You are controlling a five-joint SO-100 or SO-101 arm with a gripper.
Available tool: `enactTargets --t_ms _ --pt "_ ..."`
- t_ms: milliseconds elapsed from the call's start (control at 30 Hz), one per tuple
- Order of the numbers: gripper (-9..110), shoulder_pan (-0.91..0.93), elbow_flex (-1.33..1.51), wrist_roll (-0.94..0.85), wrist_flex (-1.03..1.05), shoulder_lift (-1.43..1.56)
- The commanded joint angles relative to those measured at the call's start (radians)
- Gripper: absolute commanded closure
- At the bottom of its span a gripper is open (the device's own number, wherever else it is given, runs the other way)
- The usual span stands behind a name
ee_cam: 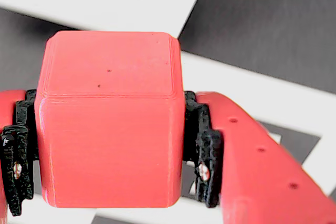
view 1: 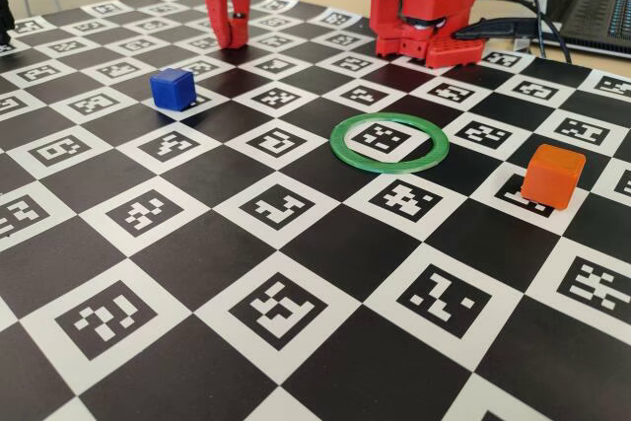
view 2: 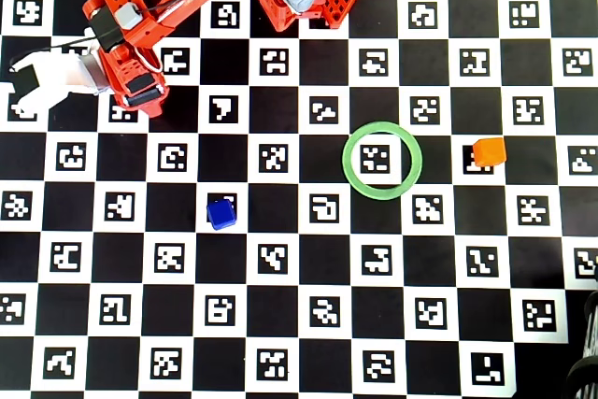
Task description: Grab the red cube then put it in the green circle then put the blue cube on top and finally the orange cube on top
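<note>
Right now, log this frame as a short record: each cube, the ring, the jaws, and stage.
red cube: clamped between the jaws in the wrist view, checkerboard visible behind it
gripper: shut on the red cube
green circle: empty, flat on the board
blue cube: on the board, left of the ring in the overhead view
orange cube: on the board, right of the ring
stage: nothing placed yet
</note>
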Motion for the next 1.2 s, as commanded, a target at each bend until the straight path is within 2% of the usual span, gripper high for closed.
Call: enactTargets --t_ms 0,200,467,933,1167 --pt "97 -0.026 -0.31 0.069 0.176 0.041" --pt "97 -0.1 -0.586 0.23 0.393 0.101" --pt "97 -0.414 -0.566 0.664 0.554 0.264" --pt "98 -1.094 -0.511 1.436 0.529 0.268" --pt "98 -1.285 -0.499 1.655 0.515 0.221"
